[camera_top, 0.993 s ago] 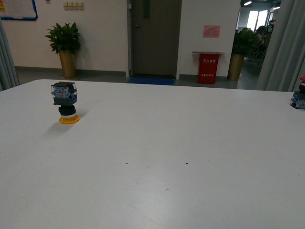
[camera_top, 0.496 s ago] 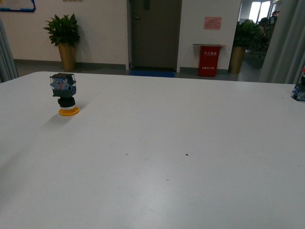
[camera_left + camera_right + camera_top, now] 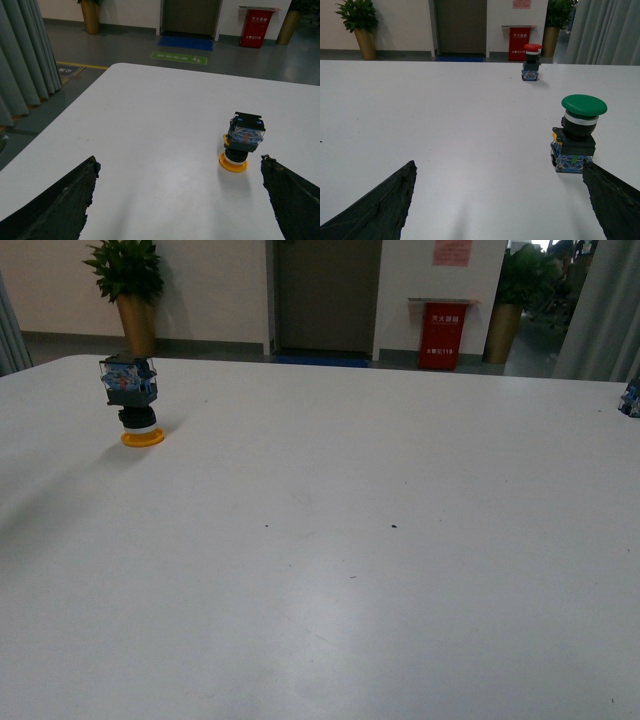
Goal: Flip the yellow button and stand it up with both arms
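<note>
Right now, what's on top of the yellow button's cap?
The yellow button stands upside down: black neck and blue-grey block above the cap, cap on the table. Its pressing face is hidden.

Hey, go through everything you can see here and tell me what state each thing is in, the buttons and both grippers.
yellow button: upside down, resting on its cap, contact block on top.
green button: upright, cap up.
red button: upright, cap up.
left gripper: open, empty.
right gripper: open, empty.
door: shut.
</note>
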